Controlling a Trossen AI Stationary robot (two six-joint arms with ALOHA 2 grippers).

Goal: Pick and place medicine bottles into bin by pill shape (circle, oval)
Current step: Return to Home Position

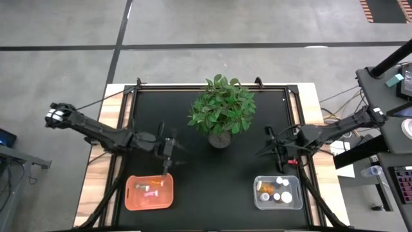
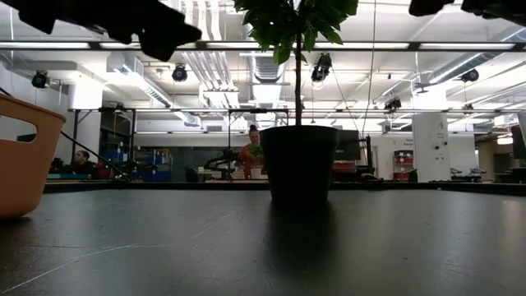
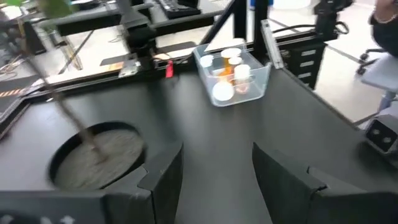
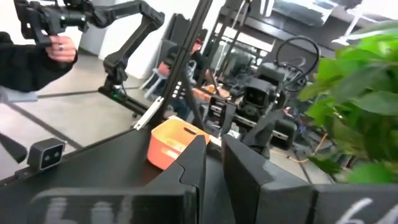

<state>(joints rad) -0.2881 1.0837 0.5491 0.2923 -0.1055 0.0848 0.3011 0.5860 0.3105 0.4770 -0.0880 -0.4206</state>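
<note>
the sorting looks finished to me: i can find no medicine bottles loose on the counter. a few lie in the orange bin at the lower left of the high view, and the rest sit in the clear bin at the lower right. so the step in hand is pulling both arms back to rest.

my left gripper hangs just above the orange bin's upper edge in the high view, left of the plant. its fingers are spread wide and hold nothing. my right gripper hangs just above the clear bin, right of the plant. its fingers are drawn close together with only a sliver between them, and they hold nothing either.

as i judge it, the next move asks for no grasp at all. each arm should lift and fold back toward its own side of the frame, left arm to the upper left, right arm to the right edge. the plant stands between the two grippers, so i would keep both paths pointing outward, away from its leaves. i would also rise before retreating, so a finger does not catch a bin rim and shift it.
</note>
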